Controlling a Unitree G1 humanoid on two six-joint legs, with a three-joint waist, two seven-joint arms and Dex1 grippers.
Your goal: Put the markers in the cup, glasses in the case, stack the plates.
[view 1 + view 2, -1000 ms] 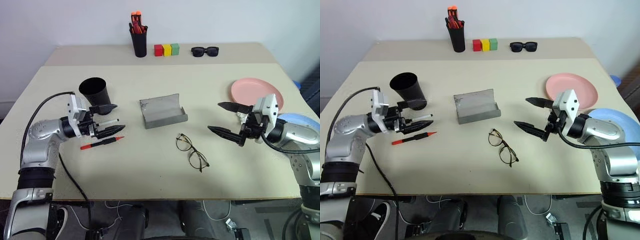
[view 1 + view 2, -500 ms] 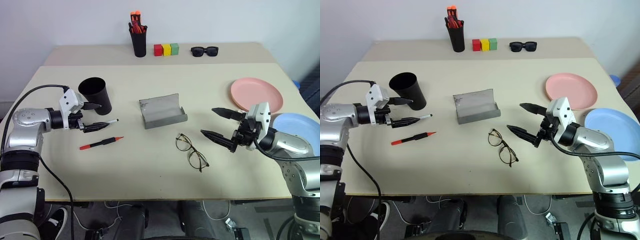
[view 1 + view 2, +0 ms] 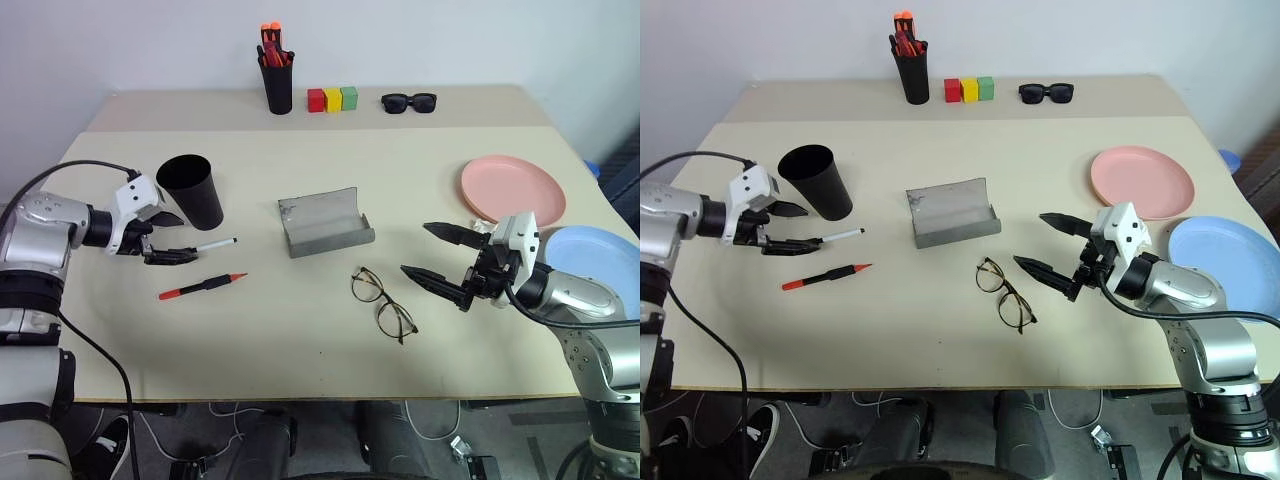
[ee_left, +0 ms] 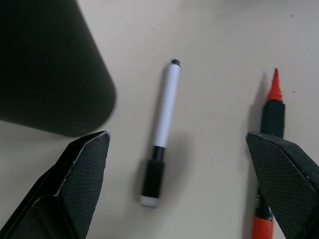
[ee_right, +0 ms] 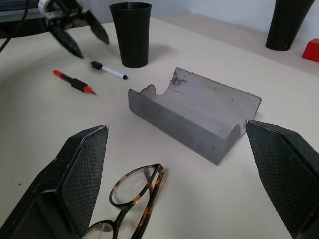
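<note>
Markers lie on the table beside the cup: the white-barrelled marker lies lengthwise between the spread fingers of my left gripper, the red-tipped marker by one finger. My right gripper, released, hovers near the glasses.

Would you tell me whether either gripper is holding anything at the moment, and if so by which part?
Nothing is held: the left gripper and the right gripper are both open and empty.

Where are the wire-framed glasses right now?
The glasses lie folded on the table, just in front of the open case and left of the right gripper.
</note>
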